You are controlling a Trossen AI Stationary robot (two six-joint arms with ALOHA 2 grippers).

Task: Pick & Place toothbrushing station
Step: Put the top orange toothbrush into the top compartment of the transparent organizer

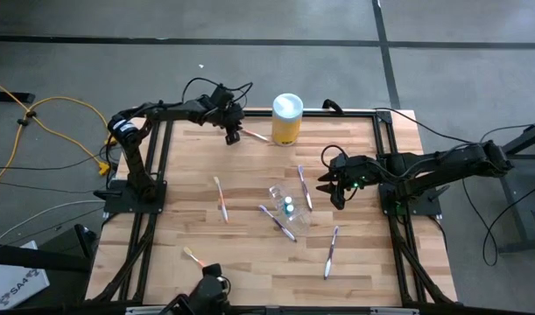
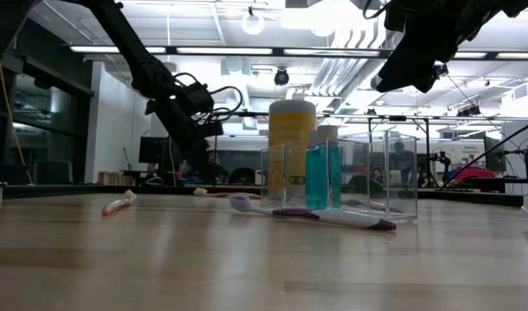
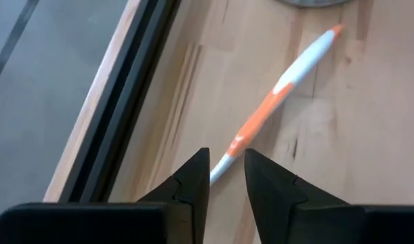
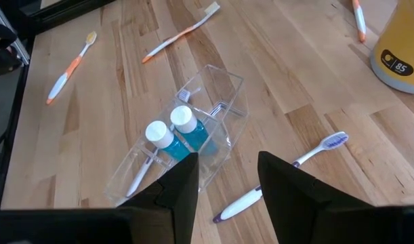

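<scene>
My left gripper (image 1: 235, 133) is at the table's far edge, beside the yellow canister. Its open fingers are above the white end of an orange toothbrush (image 3: 274, 95) that lies flat on the wood. A clear plastic cup (image 1: 285, 206) stands mid-table, with blue tubes (image 4: 186, 135) in it and a toothbrush beside it. My right gripper (image 1: 332, 185) hovers open to the cup's right, holding nothing. A purple toothbrush (image 4: 281, 176) lies on the table below it. More toothbrushes lie loose around the cup (image 2: 341, 173). My left gripper's fingers come slanting down along the orange toothbrush, above its white end (image 3: 220, 173). The gap between them is wider than that end. Whether either finger touches it I cannot tell. The brush rests on the table.
The yellow canister (image 1: 286, 118) with a white lid stands at the far edge, just right of the left gripper. Loose toothbrushes lie at the left (image 1: 221, 198), the near left (image 1: 194, 256) and the near right (image 1: 331, 250). A black frame rail (image 3: 118, 102) edges the table.
</scene>
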